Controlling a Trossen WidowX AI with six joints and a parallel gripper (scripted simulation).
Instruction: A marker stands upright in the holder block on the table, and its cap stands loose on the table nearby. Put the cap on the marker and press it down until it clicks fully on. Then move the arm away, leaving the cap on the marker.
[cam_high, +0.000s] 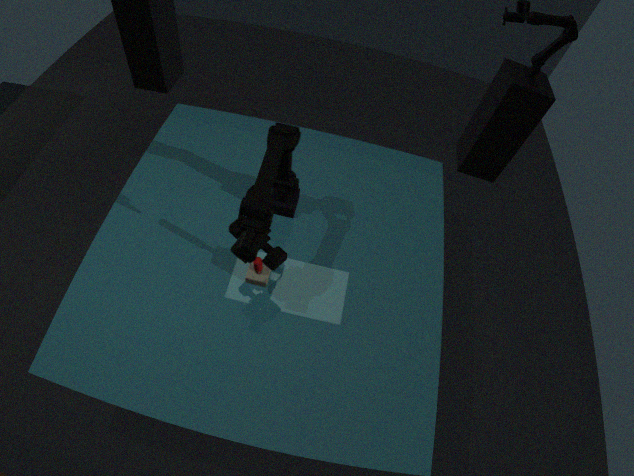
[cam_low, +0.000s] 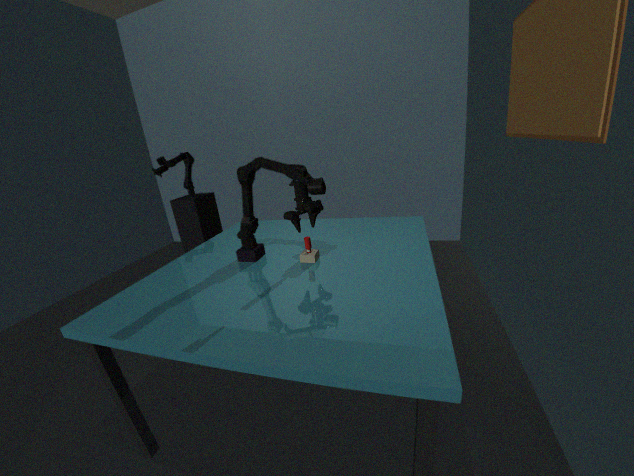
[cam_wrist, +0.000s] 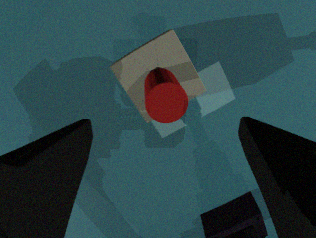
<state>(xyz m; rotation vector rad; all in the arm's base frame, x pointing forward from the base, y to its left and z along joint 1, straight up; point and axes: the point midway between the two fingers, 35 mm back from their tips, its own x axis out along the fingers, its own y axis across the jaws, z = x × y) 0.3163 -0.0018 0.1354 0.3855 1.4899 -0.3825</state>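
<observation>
The red cap (cam_high: 258, 265) (cam_low: 307, 243) (cam_wrist: 166, 102) sits on top of the marker, above the tan holder block (cam_high: 256, 279) (cam_low: 308, 257) (cam_wrist: 150, 52). It looks nearly upright, with a slight lean in the exterior view. A small pale bit shows between cap and block; the rest of the marker is hidden. Whether the cap is fully seated cannot be told. My gripper (cam_low: 306, 228) (cam_wrist: 167, 127) is open and empty. Its fingertips are above the cap, spread on either side of it, and touch nothing.
The holder block stands on the teal table (cam_high: 204, 358) (cam_low: 384, 307), in front of my arm's dark base (cam_low: 250, 253) (cam_wrist: 232, 217). A pale rectangular patch (cam_high: 327, 307) shows on the table around the block. A second arm (cam_high: 553, 20) (cam_low: 188, 169) stands on a dark pedestal beyond the table.
</observation>
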